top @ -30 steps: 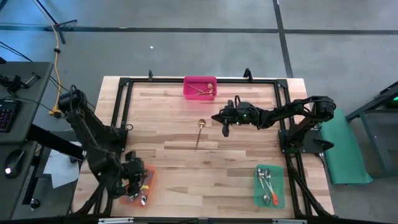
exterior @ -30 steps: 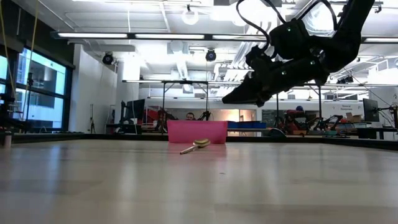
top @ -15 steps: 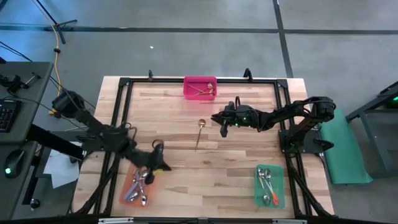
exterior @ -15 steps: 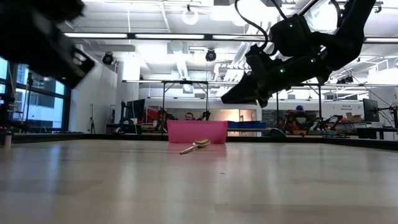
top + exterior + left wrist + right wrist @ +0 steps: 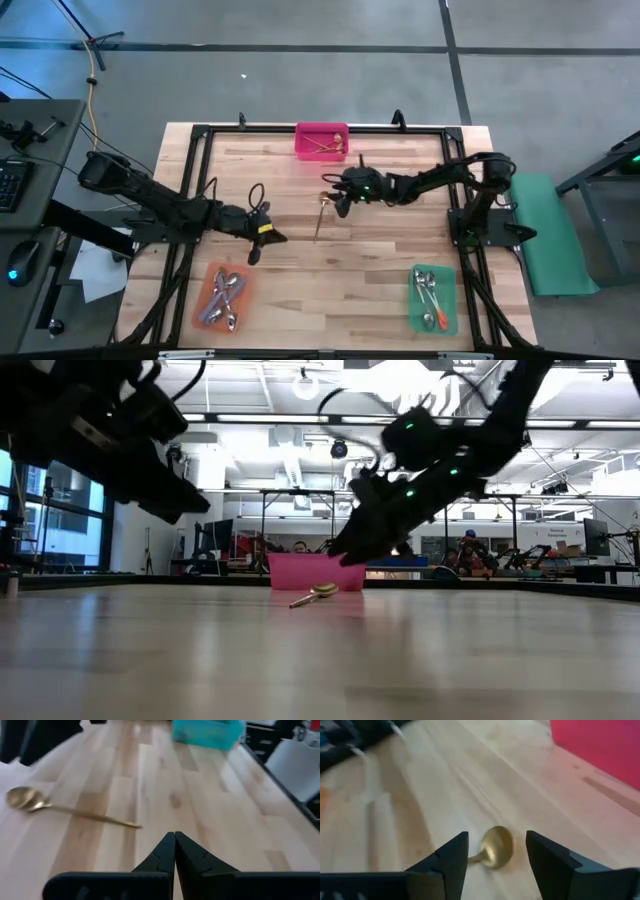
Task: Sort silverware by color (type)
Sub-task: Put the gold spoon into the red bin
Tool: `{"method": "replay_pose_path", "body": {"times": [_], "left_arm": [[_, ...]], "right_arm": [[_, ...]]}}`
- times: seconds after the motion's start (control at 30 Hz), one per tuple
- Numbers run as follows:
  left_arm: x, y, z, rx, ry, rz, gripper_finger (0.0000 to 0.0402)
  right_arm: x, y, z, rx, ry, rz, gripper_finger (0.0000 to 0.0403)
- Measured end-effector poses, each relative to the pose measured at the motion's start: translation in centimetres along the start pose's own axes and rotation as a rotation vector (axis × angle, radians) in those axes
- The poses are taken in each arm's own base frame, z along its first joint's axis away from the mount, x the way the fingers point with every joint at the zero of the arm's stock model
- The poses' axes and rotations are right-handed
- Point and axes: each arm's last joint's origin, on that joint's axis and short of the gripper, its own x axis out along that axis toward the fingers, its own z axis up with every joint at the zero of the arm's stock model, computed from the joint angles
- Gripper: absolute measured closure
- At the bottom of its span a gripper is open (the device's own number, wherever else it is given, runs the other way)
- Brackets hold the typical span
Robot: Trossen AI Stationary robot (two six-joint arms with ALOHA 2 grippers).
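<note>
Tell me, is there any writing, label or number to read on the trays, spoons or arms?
None can be read.
Pink tray, orange tray, green tray: plain, no lettering.
Gold spoon: no marks visible.
Left gripper: a yellow patch, too small to read.
Room behind the table in the low view: any signs too small to read.

We count three flat trays on the table: one pink tray (image 5: 321,141) at the far edge, one orange tray (image 5: 205,301) at the near left, and one green tray (image 5: 447,300) at the near right. One gold spoon (image 5: 320,213) lies alone on the bare wood, and about two more gold spoons (image 5: 327,146) sit in the pink tray. The spoons heaped in the orange tray (image 5: 224,297) and in the green tray (image 5: 428,296) overlap too much for an exact count. We see two robot arms.
</note>
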Motion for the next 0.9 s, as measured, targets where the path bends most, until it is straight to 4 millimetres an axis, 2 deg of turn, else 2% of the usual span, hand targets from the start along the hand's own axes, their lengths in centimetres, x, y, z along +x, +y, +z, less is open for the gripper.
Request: {"method": "replay_pose_path", "body": {"times": [0.1, 0.27, 0.53, 0.67, 0.9], "left_arm": [[-0.2, 0.8, -0.6, -0.013, 0.003, 0.031, 0.0401], [-0.7, 1.7, -1.6, -0.027, -0.016, 0.057, 0.0401], [-0.9, 2.5, -1.7, -0.042, -0.039, 0.089, 0.0401], [-0.9, 3.0, -1.6, -0.05, -0.044, 0.113, 0.0401], [-1.0, 3.8, -1.5, -0.077, -0.052, 0.155, 0.0399]], "right_arm": [[1.6, -0.6, 0.4, 0.028, 0.076, -0.036, 0.0217], [3.5, -1.5, 0.0, 0.064, 0.176, 0.006, 0.0217], [4.8, -1.6, -0.4, 0.087, 0.214, 0.088, 0.0226], [4.8, -1.4, -0.6, 0.089, 0.226, 0.088, 0.0269], [4.8, -1.4, -0.6, 0.079, 0.222, 0.1, 0.0389]]}}
